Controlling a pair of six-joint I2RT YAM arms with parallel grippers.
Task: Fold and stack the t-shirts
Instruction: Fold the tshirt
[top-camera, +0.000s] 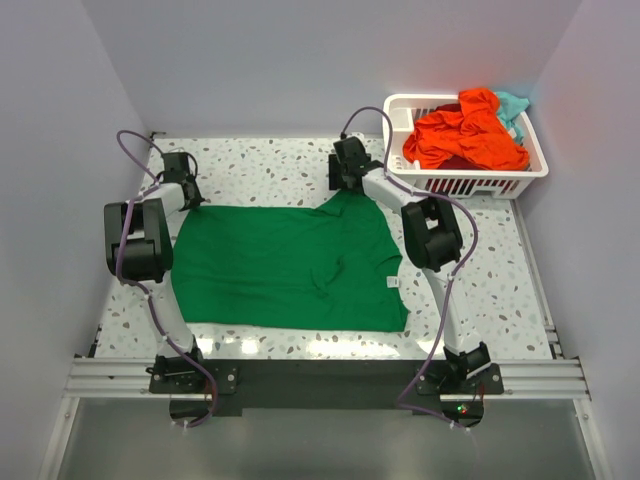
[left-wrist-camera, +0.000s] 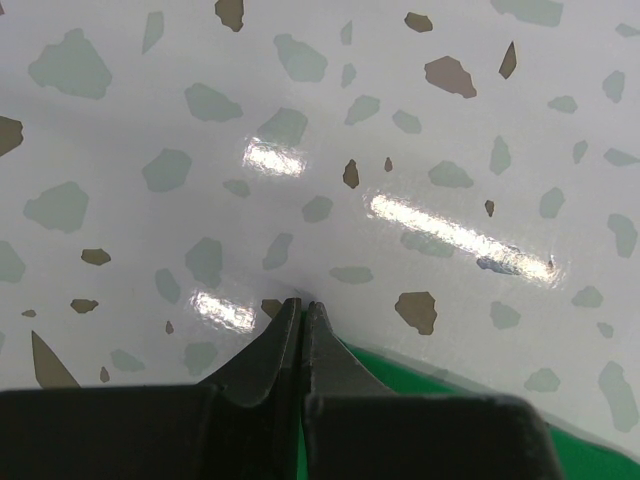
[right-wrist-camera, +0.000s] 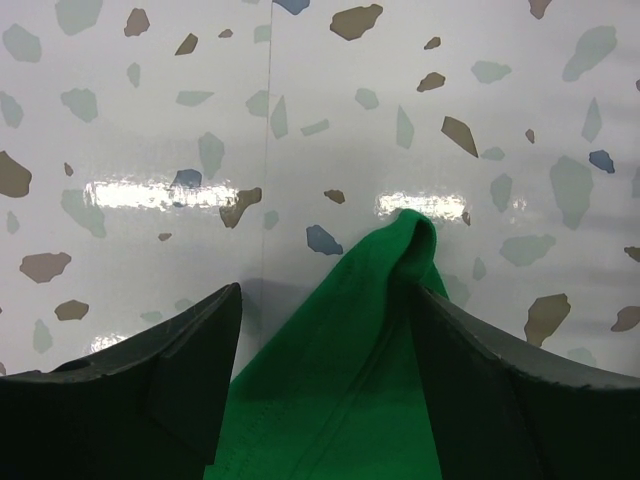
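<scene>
A bright green t-shirt (top-camera: 290, 265) lies spread flat on the speckled table, its small white neck label (top-camera: 393, 282) near the right edge. My left gripper (top-camera: 192, 198) is at the shirt's far left corner. In the left wrist view it (left-wrist-camera: 302, 305) is shut, with a sliver of green cloth (left-wrist-camera: 470, 400) pinched between the jaws. My right gripper (top-camera: 346, 188) is at the far right corner. It (right-wrist-camera: 328, 290) stands open, with a raised fold of the green shirt (right-wrist-camera: 340, 380) between its fingers. An orange-red t-shirt (top-camera: 465, 135) and a teal one (top-camera: 515, 103) lie crumpled in the basket.
The white slotted basket (top-camera: 480, 185) stands at the back right corner of the table. Speckled tabletop (top-camera: 270, 165) shows beyond the shirt and to its right (top-camera: 470, 270). Grey walls close in on the left, back and right sides.
</scene>
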